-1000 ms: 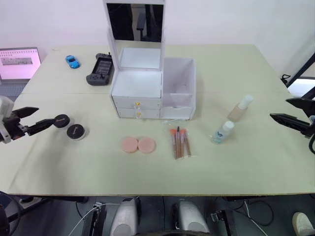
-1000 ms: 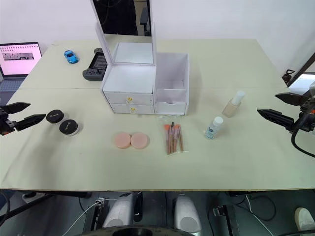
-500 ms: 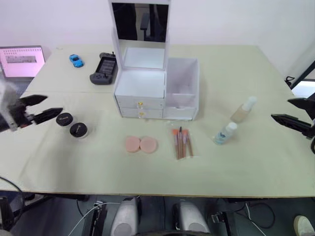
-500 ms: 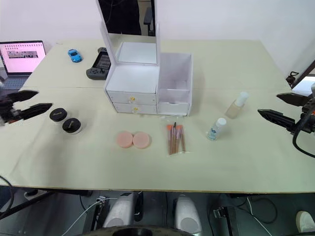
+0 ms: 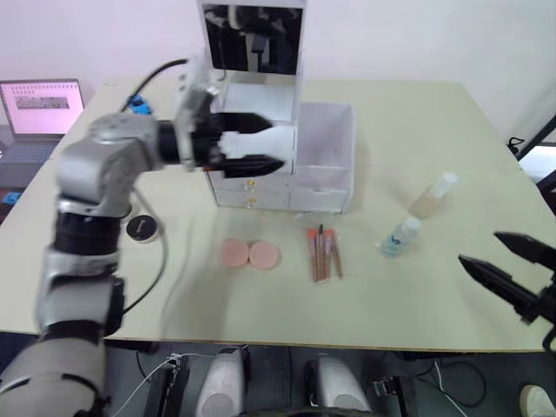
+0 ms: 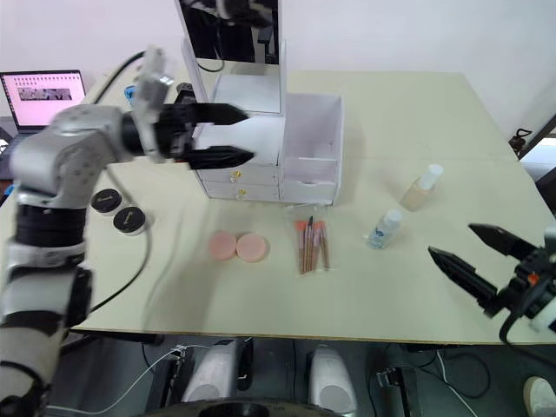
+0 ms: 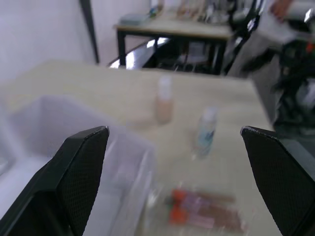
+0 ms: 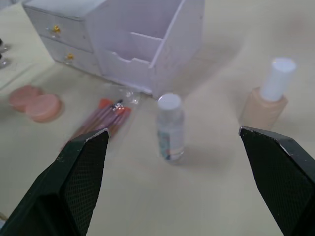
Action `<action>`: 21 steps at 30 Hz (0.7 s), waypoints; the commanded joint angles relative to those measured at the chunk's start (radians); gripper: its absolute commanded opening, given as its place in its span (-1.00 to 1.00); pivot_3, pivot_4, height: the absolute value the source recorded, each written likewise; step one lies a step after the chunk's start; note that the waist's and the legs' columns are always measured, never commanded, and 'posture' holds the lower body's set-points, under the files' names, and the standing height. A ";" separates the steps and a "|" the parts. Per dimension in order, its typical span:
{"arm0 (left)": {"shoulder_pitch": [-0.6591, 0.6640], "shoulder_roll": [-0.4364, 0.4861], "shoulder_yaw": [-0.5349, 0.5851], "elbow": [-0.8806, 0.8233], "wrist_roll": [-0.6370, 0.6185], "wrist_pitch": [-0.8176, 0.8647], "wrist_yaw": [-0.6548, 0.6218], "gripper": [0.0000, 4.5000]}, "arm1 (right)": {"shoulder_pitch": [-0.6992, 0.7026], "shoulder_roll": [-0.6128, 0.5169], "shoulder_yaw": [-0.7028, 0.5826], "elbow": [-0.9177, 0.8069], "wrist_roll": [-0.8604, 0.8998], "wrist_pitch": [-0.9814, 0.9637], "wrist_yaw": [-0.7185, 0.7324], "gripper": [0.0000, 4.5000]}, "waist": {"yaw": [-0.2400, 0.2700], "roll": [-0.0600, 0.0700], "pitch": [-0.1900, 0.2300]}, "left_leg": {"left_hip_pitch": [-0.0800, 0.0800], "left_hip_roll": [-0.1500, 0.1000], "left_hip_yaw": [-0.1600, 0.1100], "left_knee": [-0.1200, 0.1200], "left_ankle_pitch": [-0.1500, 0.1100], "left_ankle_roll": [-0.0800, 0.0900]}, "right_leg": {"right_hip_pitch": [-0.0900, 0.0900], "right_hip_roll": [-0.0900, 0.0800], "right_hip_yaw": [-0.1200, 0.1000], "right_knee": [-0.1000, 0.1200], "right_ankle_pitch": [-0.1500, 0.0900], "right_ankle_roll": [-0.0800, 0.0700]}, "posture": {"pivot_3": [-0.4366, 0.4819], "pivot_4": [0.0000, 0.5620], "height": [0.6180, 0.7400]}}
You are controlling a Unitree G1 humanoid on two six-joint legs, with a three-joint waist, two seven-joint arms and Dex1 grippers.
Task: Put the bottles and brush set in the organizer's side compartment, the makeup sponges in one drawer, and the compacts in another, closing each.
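Observation:
The white organizer [image 5: 261, 178] stands mid-table with its mirror lid up, both gold-knobbed drawers shut, and the side compartment [image 5: 323, 143] at its right end. My left gripper [image 5: 274, 143] hovers open over the organizer's top. In front lie two makeup sponges [image 5: 249, 254] and the brush set [image 5: 322, 254]. The clear bottle [image 5: 398, 236] and the beige bottle [image 5: 432, 195] stand to the right. Both compacts [image 6: 105, 201] [image 6: 130, 220] lie at the left. My right gripper [image 5: 478, 248] is open near the front right edge, apart from the clear bottle [image 8: 171, 127].
A laptop [image 5: 42, 109] sits at the far left. My left arm crosses above the table's left half, from the compacts toward the organizer. The table's front edge [image 5: 287, 323] runs well below the sponges and brushes.
My left arm swung from beside the compacts up and right to the organizer's top. My right gripper moved toward the front edge. Both stayed open.

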State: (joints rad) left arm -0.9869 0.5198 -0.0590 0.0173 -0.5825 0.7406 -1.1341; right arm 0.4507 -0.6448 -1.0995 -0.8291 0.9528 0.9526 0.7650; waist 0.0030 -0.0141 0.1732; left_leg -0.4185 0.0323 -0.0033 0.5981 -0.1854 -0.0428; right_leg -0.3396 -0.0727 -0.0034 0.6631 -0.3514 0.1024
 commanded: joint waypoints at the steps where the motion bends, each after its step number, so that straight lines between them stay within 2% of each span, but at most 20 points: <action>1: -0.028 -0.003 -0.045 -0.062 0.004 0.007 -0.011 1.00 | 0.062 0.045 -0.075 -0.098 0.081 -0.042 -0.106 0.99 | -0.015 0.000 0.000 | 0.001 0.000 0.000 0.000 0.000 0.000 | 0.000 0.000 0.001 0.000 0.000 0.000 | -0.05 -0.47 1.00; 4: -0.035 -0.002 -0.072 -0.074 -0.005 0.024 -0.034 1.00 | 0.109 0.067 -0.076 -0.137 0.105 -0.083 -0.177 0.99 | -0.022 0.000 0.000 | 0.005 0.001 0.000 -0.002 0.000 0.000 | 0.002 0.002 0.002 0.000 0.000 -0.001 | -0.05 -0.47 1.00; 6: -0.037 0.016 -0.103 -0.061 0.034 -0.015 -0.058 1.00 | 0.110 0.055 -0.036 -0.135 0.093 -0.072 -0.263 0.99 | -0.020 0.000 0.000 | 0.006 0.001 -0.001 -0.002 0.000 0.000 | 0.002 0.003 0.003 0.000 0.000 -0.002 | -0.05 -0.47 1.00; 9: -0.031 0.036 -0.115 -0.061 0.051 -0.041 -0.082 1.00 | 0.056 0.008 0.019 -0.100 0.031 -0.102 -0.335 0.99 | -0.018 0.000 0.000 | 0.007 0.002 0.000 -0.002 0.001 -0.001 | 0.002 0.003 0.005 -0.001 0.000 -0.006 | -0.05 -0.47 1.00; 12: -0.007 0.049 -0.098 -0.071 0.056 -0.047 -0.070 1.00 | -0.043 -0.085 0.093 0.000 -0.017 -0.089 -0.397 0.99 | -0.017 -0.001 0.000 | 0.007 0.002 0.000 -0.001 0.001 -0.001 | 0.003 0.002 0.007 -0.003 -0.001 -0.008 | -0.05 -0.47 1.00; 15: 0.033 0.055 -0.086 -0.106 0.069 -0.045 -0.017 1.00 | -0.191 -0.167 0.218 0.132 -0.068 -0.059 -0.471 0.99 | -0.015 -0.001 0.000 | 0.006 0.001 0.001 -0.001 0.001 -0.001 | 0.003 0.001 0.011 -0.006 0.000 -0.008 | -0.05 -0.47 1.00; 21: 0.104 0.069 -0.058 -0.196 0.055 0.003 0.065 1.00 | -0.418 -0.256 0.406 0.343 -0.168 -0.058 -0.490 0.99 | -0.013 0.000 0.000 | -0.002 0.001 0.001 -0.002 0.001 0.000 | -0.003 0.005 0.012 -0.008 0.004 0.001 | -0.05 -0.47 1.00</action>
State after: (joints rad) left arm -0.8785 0.5816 -0.1554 -0.1264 -0.5120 0.7349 -1.0915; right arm 0.0577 -0.8835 -0.7105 -0.5150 0.8149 0.9091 0.2750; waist -0.0100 -0.0141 0.1735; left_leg -0.4221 0.0337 -0.0028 0.5961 -0.1845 -0.0430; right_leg -0.3435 -0.0666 0.0084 0.6555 -0.3471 0.1032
